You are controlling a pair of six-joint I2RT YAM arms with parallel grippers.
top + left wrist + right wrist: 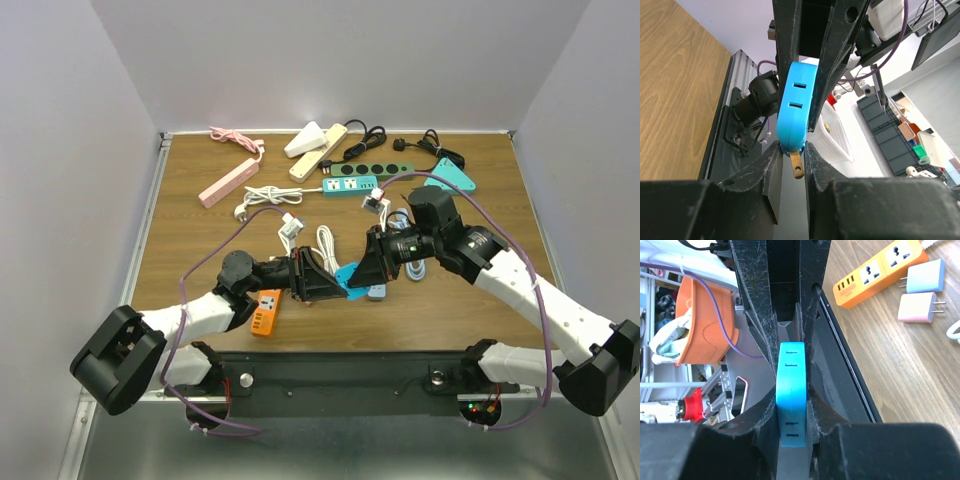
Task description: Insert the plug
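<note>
The plug (348, 280) is a flat bright-blue adapter with slot pairs along its edge and a brass prong (797, 165) at one end. It hangs above the table's front middle, held between both arms. My left gripper (792, 155) is shut on the prong end of the plug (796, 110), and the prong sticks out between its fingers. My right gripper (791, 410) is shut on the opposite end of the plug (791, 385). In the top view the left gripper (325, 283) and the right gripper (365, 272) meet nose to nose.
An orange power strip (266, 312) lies under the left arm, with two small chargers (926, 276) beside it. Further back lie a teal strip (349, 185), a pink strip (228, 183), a cream strip (318, 152), a dark green strip (398, 170) and white cables (300, 235).
</note>
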